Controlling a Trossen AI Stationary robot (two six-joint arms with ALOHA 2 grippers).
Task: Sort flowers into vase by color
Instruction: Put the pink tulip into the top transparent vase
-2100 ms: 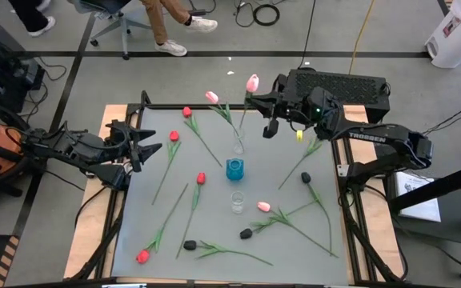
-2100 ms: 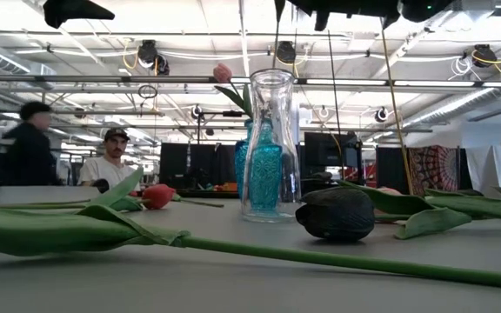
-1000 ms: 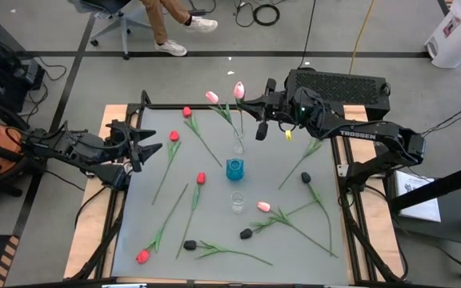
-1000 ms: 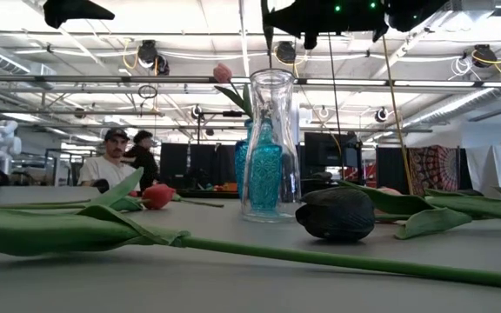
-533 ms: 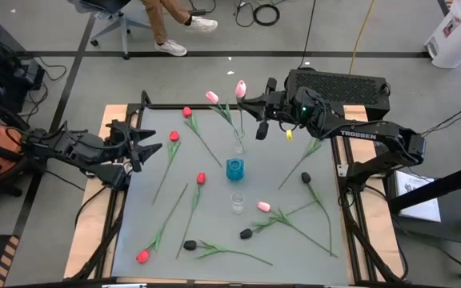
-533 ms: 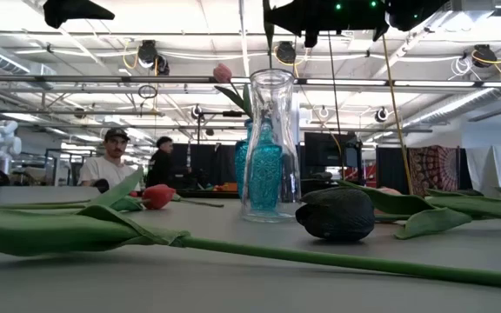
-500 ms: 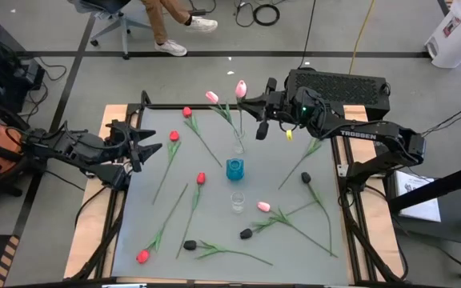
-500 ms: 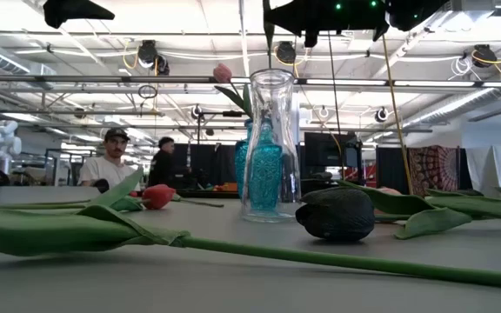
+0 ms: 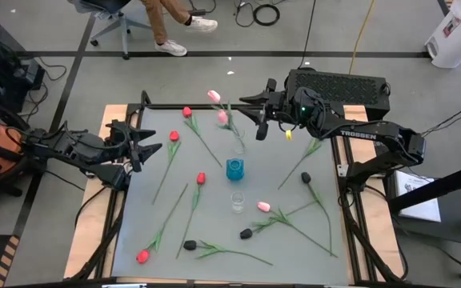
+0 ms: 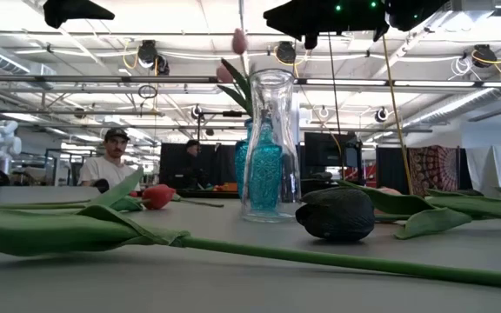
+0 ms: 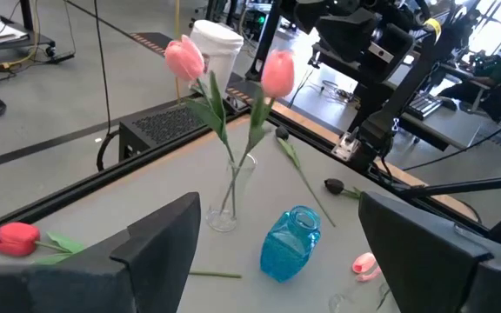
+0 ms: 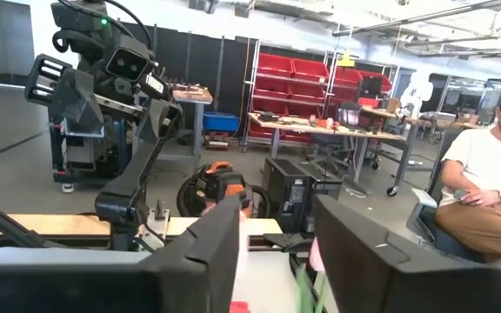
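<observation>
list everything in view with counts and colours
clear vase: one, clear, far middle of table
pink tulips: two, pink, standing in clear vase
blue vase: one, blue, table centre
glass: one, clear, nearer than blue vase
red tulips: four, red, lying on left half
black tulips: four, black, lying near and right
loose pink tulip: one, pink, lying right of glass
person: one, seated beyond table
left fingers: two, dark, open at left edge
right fingers: two, dark, open above far edge
</observation>
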